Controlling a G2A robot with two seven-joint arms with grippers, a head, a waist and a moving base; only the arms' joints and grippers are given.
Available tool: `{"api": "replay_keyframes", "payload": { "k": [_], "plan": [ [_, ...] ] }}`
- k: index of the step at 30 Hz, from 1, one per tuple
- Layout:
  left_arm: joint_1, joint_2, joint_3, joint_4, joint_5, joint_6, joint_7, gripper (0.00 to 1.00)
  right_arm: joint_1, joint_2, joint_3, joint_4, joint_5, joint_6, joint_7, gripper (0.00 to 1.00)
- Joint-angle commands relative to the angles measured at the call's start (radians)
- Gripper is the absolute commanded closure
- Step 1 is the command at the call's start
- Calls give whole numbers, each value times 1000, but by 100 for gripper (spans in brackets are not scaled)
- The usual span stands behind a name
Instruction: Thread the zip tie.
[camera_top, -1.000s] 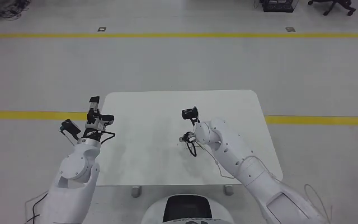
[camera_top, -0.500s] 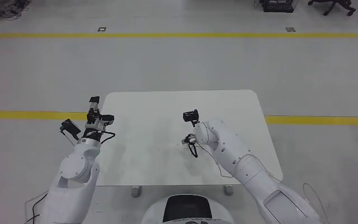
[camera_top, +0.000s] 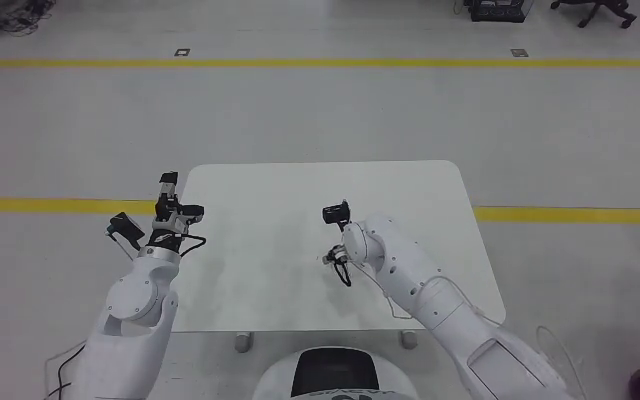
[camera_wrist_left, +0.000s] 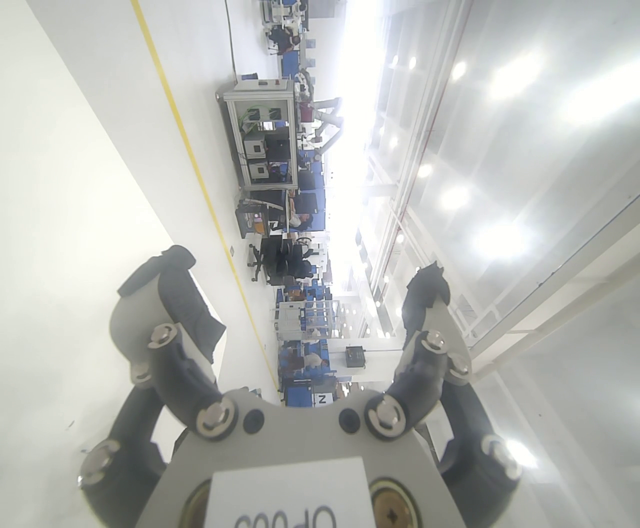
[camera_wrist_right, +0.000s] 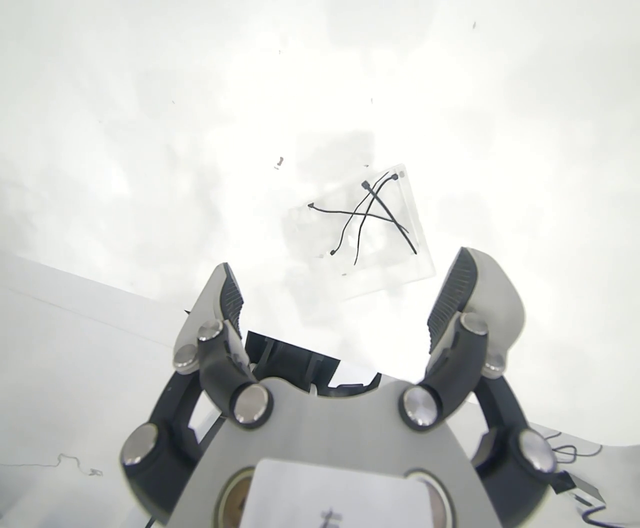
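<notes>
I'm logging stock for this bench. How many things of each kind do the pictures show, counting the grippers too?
Black zip ties: 4, as best the crossed strands allow
Clear tray: 1, under the ties
Grippers: 2, the left gripper and the right gripper, both open
Total: 7

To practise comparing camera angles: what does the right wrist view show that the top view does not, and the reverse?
Right wrist view: black zip ties lying crossed on a clear plate, beyond the open right gripper. Top view: the left gripper at the left edge of the white table, and yellow floor lines. Both: the right gripper over that table.
</notes>
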Motion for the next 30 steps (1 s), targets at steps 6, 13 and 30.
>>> {"api": "replay_keyframes", "payload": {
  "k": [6,13,30],
  "plan": [
    [0,0,0,0,0,0,0,0,4,-1,-4,6,1,-4,2,0],
    [0,0,0,0,0,0,0,0,-5,-3,2,30,6,-5,-36,0],
    [0,0,0,0,0,0,0,0,-13,-4,1,43,5,-22,-65,0]
  ]
}}
